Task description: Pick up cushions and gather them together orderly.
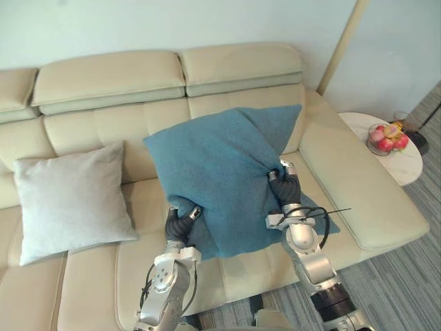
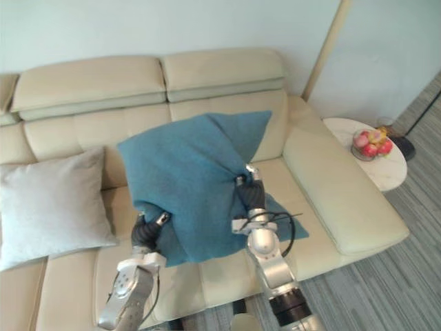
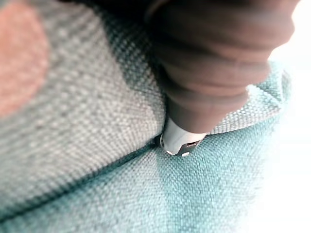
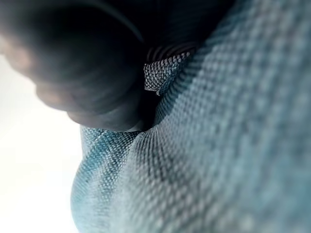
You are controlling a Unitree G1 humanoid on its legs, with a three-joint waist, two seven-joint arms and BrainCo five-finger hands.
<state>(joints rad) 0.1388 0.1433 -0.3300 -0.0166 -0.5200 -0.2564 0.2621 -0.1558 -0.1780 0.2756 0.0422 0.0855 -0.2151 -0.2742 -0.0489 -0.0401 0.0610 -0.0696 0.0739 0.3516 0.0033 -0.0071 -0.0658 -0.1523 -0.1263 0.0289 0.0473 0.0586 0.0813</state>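
Now, the left hand (image 1: 180,222) and right hand (image 1: 284,186) have fingers clamped on the blue cushion (image 1: 213,172); best carry it level toward nine o'clock and stand it beside the grey cushion (image 1: 69,196).

Head stereo pair: both eyes look down and forward at the sofa (image 1: 358,200) from above its front edge, at mid range with a wide field. Both frame the blue cushion (image 1: 220,186) at centre, the grey cushion (image 1: 69,200) at 9 o'clock and the side table (image 1: 413,165) at 3 o'clock. In the right eye everything sits nearer 9 o'clock.

Left wrist camera: looks along the left hand (image 3: 214,73), almost against the blue weave.

Right wrist camera: looks along the right hand (image 4: 97,73), equally close to the same fabric.
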